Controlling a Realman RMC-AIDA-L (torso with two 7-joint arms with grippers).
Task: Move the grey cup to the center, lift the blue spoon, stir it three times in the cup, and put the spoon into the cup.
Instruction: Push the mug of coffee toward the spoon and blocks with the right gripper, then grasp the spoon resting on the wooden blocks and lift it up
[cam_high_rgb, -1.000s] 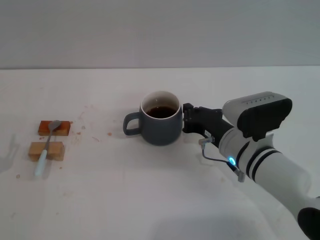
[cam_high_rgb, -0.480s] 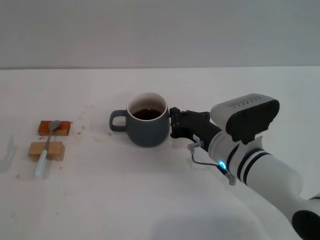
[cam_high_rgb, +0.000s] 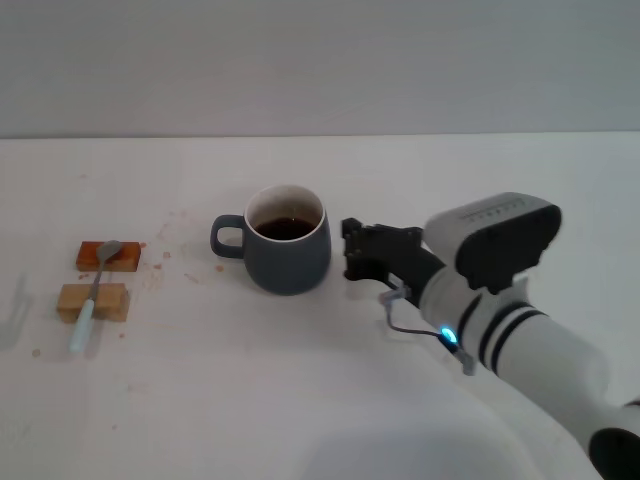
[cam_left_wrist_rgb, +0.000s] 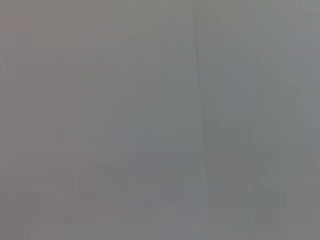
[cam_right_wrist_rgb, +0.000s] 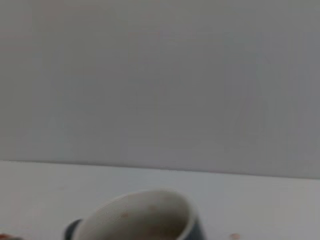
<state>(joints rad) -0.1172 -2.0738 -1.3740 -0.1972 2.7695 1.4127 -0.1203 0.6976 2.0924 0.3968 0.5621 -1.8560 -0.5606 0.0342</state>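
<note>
- Cup (cam_high_rgb: 287, 252): upright on the white table (cam_high_rgb: 300, 400), near the middle of the head view. Dark liquid fills the lower part of its white inside. The loop handle points toward the robot's left.
- In the right wrist view only the cup (cam_right_wrist_rgb: 145, 217) rim and part of the pale inside show, with the table and a grey wall behind.
- Spoon (cam_high_rgb: 93, 289): well to the left of the cup, lying across two wooden blocks — metal bowl on the orange-brown block (cam_high_rgb: 108, 256), pale blue handle over the tan block (cam_high_rgb: 92, 301), with its end sticking out above the table.
- Right gripper (cam_high_rgb: 352, 250): low over the table just beside the cup's right side, apart from it by a narrow gap. Its black fingers point at the cup and hold nothing; they are pressed together.
- Left gripper: not seen — its wrist view shows a plain grey surface only.
</note>
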